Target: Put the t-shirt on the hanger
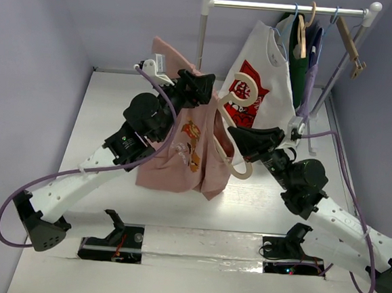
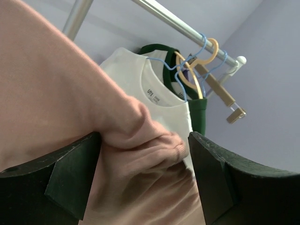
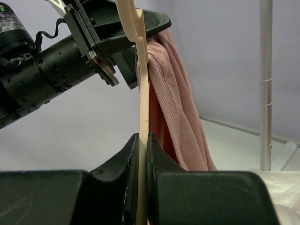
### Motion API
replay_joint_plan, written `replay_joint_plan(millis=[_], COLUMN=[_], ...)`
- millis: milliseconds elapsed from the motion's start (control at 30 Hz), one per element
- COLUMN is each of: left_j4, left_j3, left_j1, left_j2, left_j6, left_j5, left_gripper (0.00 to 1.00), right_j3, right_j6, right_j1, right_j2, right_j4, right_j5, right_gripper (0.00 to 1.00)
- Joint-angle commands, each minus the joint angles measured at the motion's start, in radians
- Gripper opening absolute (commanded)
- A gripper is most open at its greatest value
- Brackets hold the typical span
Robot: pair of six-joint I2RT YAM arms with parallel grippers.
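Note:
The dusty-pink t-shirt (image 1: 175,158) hangs in mid-air above the table, print facing the top camera. Its top is bunched between the fingers of my left gripper (image 1: 199,87). In the left wrist view the gripper (image 2: 143,140) stands wide open, with pink fabric (image 2: 47,93) against the left finger and a small gap at the right finger. My right gripper (image 1: 241,133) is shut on the cream hanger (image 1: 242,169). In the right wrist view it (image 3: 143,136) pinches the hanger (image 3: 144,93) edge-on. The shirt (image 3: 173,93) hangs beside the hanger, under the left gripper.
A clothes rack (image 1: 288,7) stands at the back right. It carries a white t-shirt with a red logo (image 1: 255,90), a green garment (image 2: 199,112), blue wire hangers (image 2: 197,51) and a brown wooden hanger (image 1: 350,43). The rack's pole (image 3: 266,84) is right of the shirt.

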Motion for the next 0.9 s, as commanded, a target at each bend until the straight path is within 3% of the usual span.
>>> replay_joint_plan(millis=[0, 267, 500, 533, 600, 667, 733, 767, 867], left_j4=[0.102, 0.222, 0.263, 0.275, 0.307, 0.335, 0.355, 0.367, 0.392], left_j3=[0.034, -0.142, -0.207, -0.225, -0.243, -0.253, -0.269, -0.274, -0.289], left_j1=[0.000, -0.022, -0.022, -0.022, -0.022, -0.022, -0.022, -0.022, -0.022], left_j2=[0.025, -0.002, -0.022, -0.024, -0.029, -0.029, -0.027, -0.027, -0.027], left_j6=[-0.056, -0.154, -0.185, -0.187, -0.185, -0.184, -0.182, -0.185, -0.191], left_j5=[0.048, 0.084, 0.070, 0.065, 0.056, 0.051, 0.048, 0.044, 0.036], left_gripper=[0.71, 0.60, 0.59, 0.56, 0.41, 0.36, 0.40, 0.48, 0.47], right_j3=[0.027, 0.097, 0.149, 0.154, 0.156, 0.149, 0.143, 0.143, 0.143], right_j6=[0.007, -0.036, -0.047, -0.047, -0.040, -0.029, -0.023, -0.015, -0.023], right_j1=[0.003, 0.003, 0.003, 0.003, 0.003, 0.003, 0.003, 0.003, 0.003], right_j2=[0.010, 0.091, 0.135, 0.140, 0.146, 0.151, 0.152, 0.151, 0.145], right_j4=[0.103, 0.065, 0.054, 0.051, 0.036, 0.030, 0.017, 0.010, -0.013], right_j5=[-0.024, 0.014, 0.002, -0.009, -0.018, -0.030, -0.052, -0.075, -0.101], right_gripper=[0.00, 0.00, 0.00, 0.00, 0.00, 0.00, 0.00, 0.00, 0.00])
